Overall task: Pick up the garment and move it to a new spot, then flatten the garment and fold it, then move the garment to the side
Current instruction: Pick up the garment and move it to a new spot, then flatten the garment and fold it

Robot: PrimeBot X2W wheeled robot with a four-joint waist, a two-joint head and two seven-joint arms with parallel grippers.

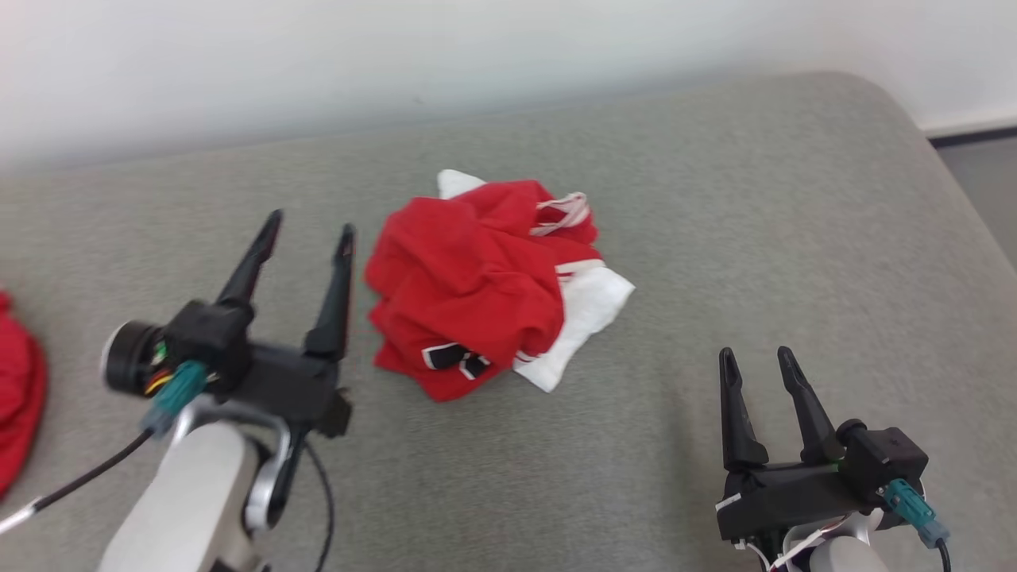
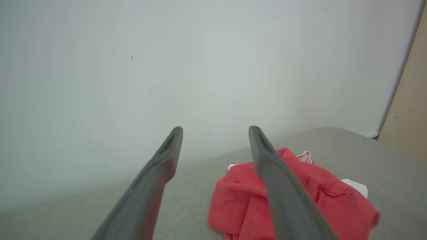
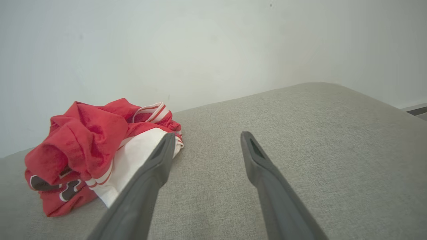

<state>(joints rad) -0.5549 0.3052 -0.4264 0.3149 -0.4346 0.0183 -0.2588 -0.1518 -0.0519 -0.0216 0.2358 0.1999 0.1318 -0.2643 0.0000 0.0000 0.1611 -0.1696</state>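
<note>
Red garment (image 1: 485,286) loose on grey cushion (image 1: 755,222); left pincer (image 1: 311,222) and right pincer (image 1: 755,353) spread wide, empty

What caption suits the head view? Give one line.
Crumpled red-and-white garment lying on the grey surface between the open left gripper and the open right gripper.

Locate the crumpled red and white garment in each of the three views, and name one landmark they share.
Head view: garment at centre, just right of the left gripper.
Left wrist view: garment at lower right, partly behind the left gripper.
Right wrist view: garment left of middle, partly behind the right gripper.
Shared landmark: the white wall rising behind the grey surface.
</note>
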